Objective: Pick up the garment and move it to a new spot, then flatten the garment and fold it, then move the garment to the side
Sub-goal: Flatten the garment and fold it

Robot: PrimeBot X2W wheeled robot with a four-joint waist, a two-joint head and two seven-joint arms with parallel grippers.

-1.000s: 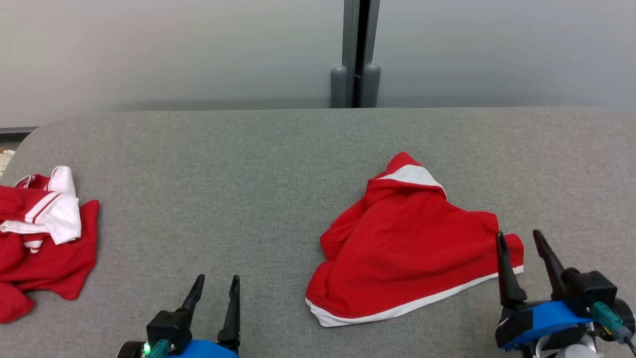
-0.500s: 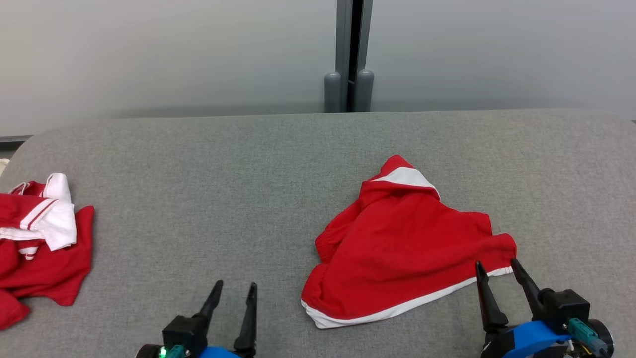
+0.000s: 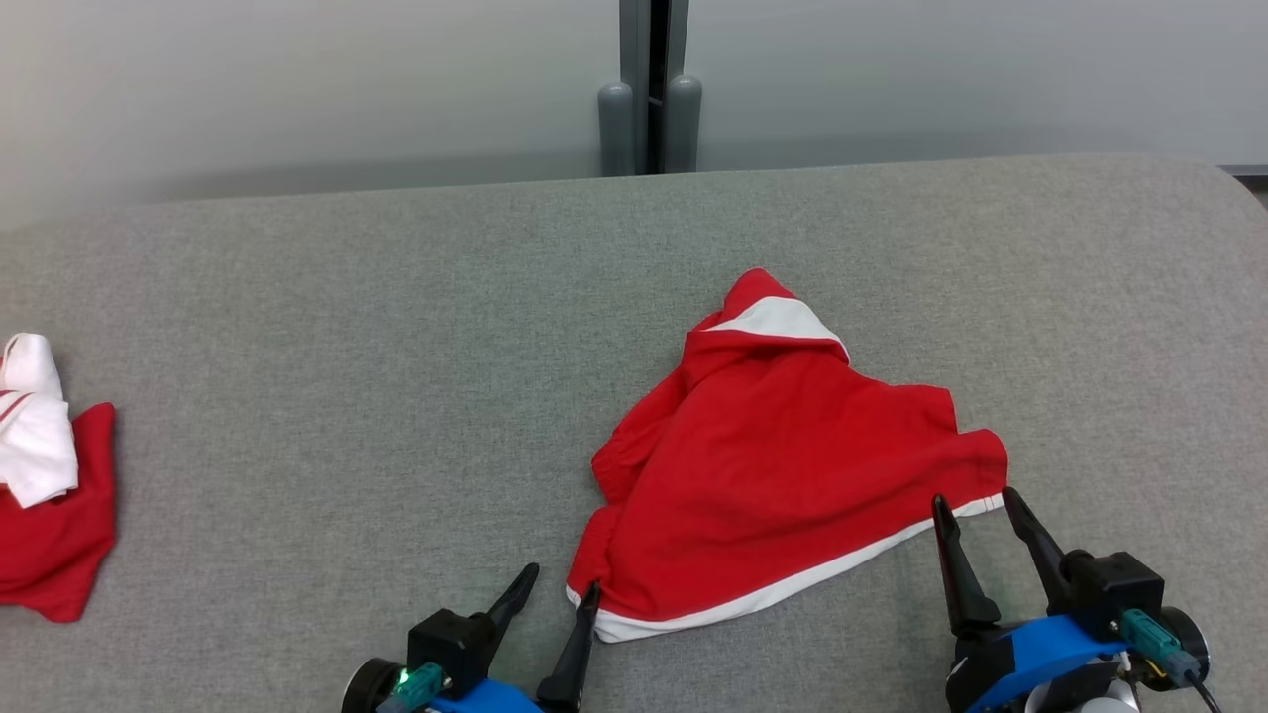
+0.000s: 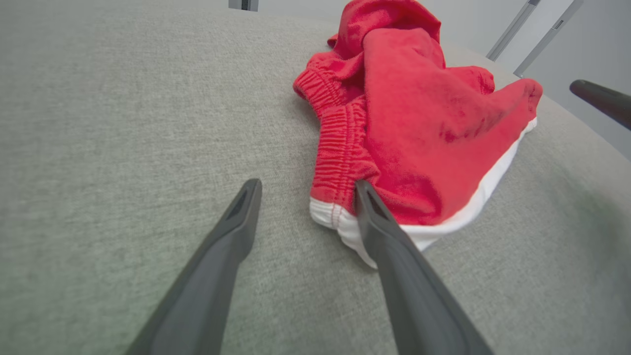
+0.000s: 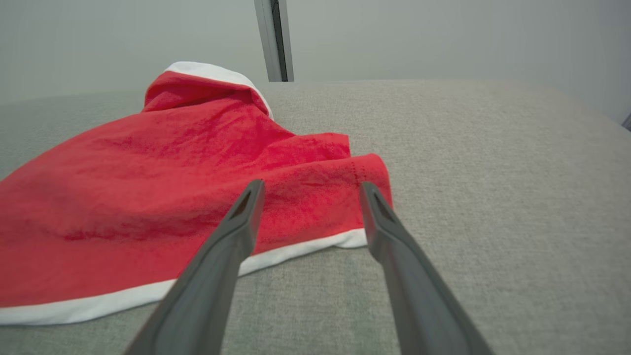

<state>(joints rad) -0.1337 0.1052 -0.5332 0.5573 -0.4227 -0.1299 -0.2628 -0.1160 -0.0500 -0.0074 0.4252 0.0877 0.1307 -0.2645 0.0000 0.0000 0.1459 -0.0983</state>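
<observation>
Head view: red garment lies right of centre, with bare grey surface stretching leftward. Left gripper and right gripper stand spread, empty, at its white hem's corners.

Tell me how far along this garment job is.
Done: nothing evident; the red garment lies rumpled on the grey surface. In hand: left gripper and right gripper, jaws open, poised at its white-trimmed near corners. Left: grasp, move, flatten, fold, set aside.
</observation>
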